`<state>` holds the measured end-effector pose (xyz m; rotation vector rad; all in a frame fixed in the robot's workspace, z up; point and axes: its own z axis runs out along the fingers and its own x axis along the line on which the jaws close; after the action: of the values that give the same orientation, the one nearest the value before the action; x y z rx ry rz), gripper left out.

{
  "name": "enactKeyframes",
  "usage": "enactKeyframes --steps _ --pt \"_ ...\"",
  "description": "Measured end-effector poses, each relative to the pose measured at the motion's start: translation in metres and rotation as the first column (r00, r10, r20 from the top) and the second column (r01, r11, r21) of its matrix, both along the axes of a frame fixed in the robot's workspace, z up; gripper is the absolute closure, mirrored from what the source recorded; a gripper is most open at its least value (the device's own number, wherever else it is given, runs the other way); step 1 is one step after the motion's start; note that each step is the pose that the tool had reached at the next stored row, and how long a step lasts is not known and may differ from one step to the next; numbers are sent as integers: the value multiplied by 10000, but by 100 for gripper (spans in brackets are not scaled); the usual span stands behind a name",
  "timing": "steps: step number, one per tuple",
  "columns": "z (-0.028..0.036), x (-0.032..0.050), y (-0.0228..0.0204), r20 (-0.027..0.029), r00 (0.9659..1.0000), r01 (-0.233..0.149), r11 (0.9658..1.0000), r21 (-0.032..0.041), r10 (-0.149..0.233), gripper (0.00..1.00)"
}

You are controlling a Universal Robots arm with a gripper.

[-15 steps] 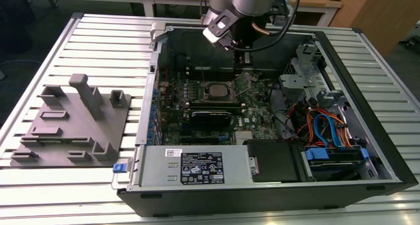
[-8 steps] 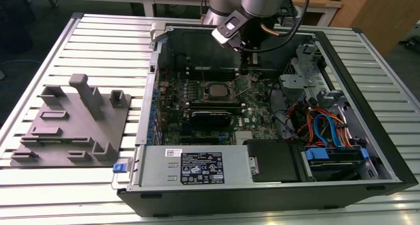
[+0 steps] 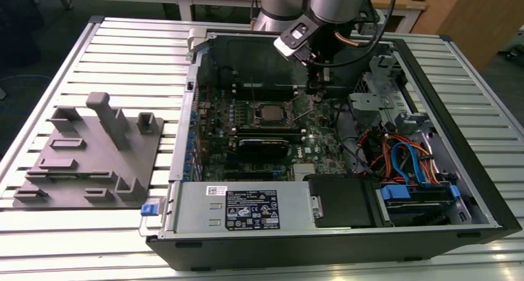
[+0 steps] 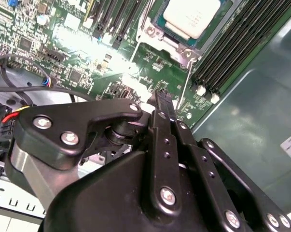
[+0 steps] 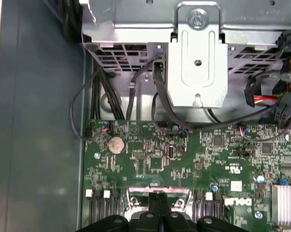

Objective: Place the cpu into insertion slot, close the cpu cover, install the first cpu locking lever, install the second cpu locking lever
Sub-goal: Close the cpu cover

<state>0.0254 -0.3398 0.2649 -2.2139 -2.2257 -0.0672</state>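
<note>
1. The cpu (image 4: 191, 17) is sitting in the insertion slot (image 4: 150, 32) on the motherboard (image 5: 150, 154). The cpu cover (image 4: 173, 44) appears to be lying down over it, framing the metal top.
2. The gripper (image 4: 160, 100) is hovering low over the board, just beside the socket. Its fingers are pressing together and pinching nothing that shows.
3. A thin locking lever (image 4: 187, 79) is running from the socket's corner toward the fingertips (whether it is touching them cannot be told). The step in hand is therefore probably a lever install.
4. Doing this well likely means bearing on the lever's free end with the closed tips and pushing it down steadily. It also means guiding it sideways under its catch.
5. The memory slots (image 4: 237, 53) are lying close alongside, so any slip there is risking a knock.
</note>
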Motion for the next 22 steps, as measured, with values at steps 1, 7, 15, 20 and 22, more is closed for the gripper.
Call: enactKeyframes --steps 1,7,15,20,22 --pt "0 0 0 0 10000 0 10000 0 0 89" --pt "-1 10 0 1 10000 0 10000 2 0 89" --pt "-1 17 0 1 10000 -2 10000 1 2 89" --pt "-6 92 0 0 10000 1 10000 2 -1 89" --pt "-11 134 0 -2 10000 1 10000 1 -1 89"
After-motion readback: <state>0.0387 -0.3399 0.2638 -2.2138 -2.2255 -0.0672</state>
